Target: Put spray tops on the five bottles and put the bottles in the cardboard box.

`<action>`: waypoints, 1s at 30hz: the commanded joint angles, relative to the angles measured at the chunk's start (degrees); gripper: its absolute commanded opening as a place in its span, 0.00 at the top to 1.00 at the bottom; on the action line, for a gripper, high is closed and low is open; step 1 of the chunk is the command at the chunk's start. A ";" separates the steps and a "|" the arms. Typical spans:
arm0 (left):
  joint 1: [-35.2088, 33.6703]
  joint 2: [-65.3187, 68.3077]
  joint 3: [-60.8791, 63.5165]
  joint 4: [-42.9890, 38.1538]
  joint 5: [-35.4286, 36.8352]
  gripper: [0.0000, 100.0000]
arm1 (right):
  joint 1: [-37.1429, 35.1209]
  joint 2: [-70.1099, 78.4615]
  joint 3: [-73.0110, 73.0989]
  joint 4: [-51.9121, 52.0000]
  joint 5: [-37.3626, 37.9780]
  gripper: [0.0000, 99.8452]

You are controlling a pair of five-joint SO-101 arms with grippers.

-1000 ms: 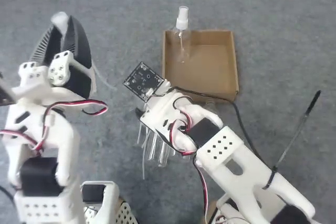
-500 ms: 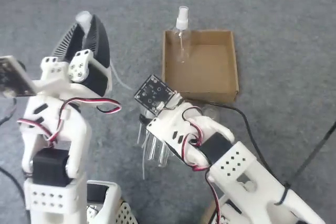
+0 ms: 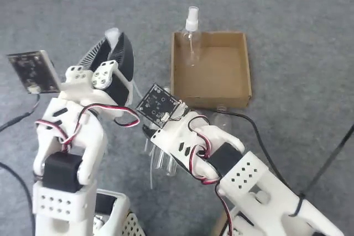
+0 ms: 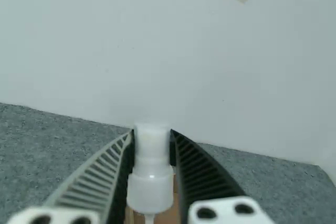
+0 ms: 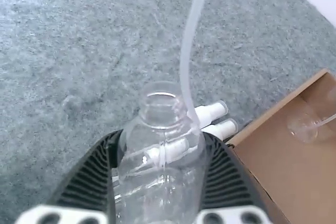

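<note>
Surface point(image 3: 298, 37): grey, carpet-like, running back to a plain white wall point(image 4: 157, 35). A small pale patch sits high on that wall.

Cardboard box point(image 3: 221, 73): open-topped, standing on the surface at the far middle.

Capped bottle point(image 3: 192, 42): clear, upright, white spray top fitted. It stands inside the box at its far left corner.

Left arm point(image 3: 66, 136): white, raised above the surface to the left of the box. The left jaws are closed on a white spray top point(image 4: 150, 177), which sits upright between them.

Right arm point(image 3: 221, 158): white, low over the surface just in front of the box. The right jaws grip a clear bottle point(image 5: 157, 171) around its shoulder, and its neck is open with no top on it.

Tube point(image 5: 191, 40): thin and clear, coming down from above to the rim of the open neck. Whether its end is inside cannot be told.

Loose spray tops point(image 5: 212, 111): two, white, lying side by side on the surface just beside the box's wall.

Cable point(image 3: 260, 136): black, lying on the surface beside the right arm.
</note>
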State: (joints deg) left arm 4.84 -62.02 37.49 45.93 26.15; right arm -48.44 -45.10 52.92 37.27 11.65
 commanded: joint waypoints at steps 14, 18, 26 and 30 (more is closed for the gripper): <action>-4.22 -0.18 -6.90 1.76 -1.14 0.99 | -0.22 -2.07 0.26 -1.36 -0.70 0.99; -1.67 -0.18 -5.32 2.46 -1.14 0.99 | -0.22 -2.33 0.35 -1.45 -0.70 0.99; -1.14 -0.18 0.92 -0.88 -1.05 0.99 | -0.22 -2.42 0.35 -1.36 -0.70 0.99; -1.23 -0.62 5.14 -1.58 -1.05 0.99 | -0.48 -1.98 0.70 -1.19 -0.26 0.99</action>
State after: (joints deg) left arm 3.34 -62.02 41.71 46.11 25.63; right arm -48.44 -45.10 53.80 37.27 11.65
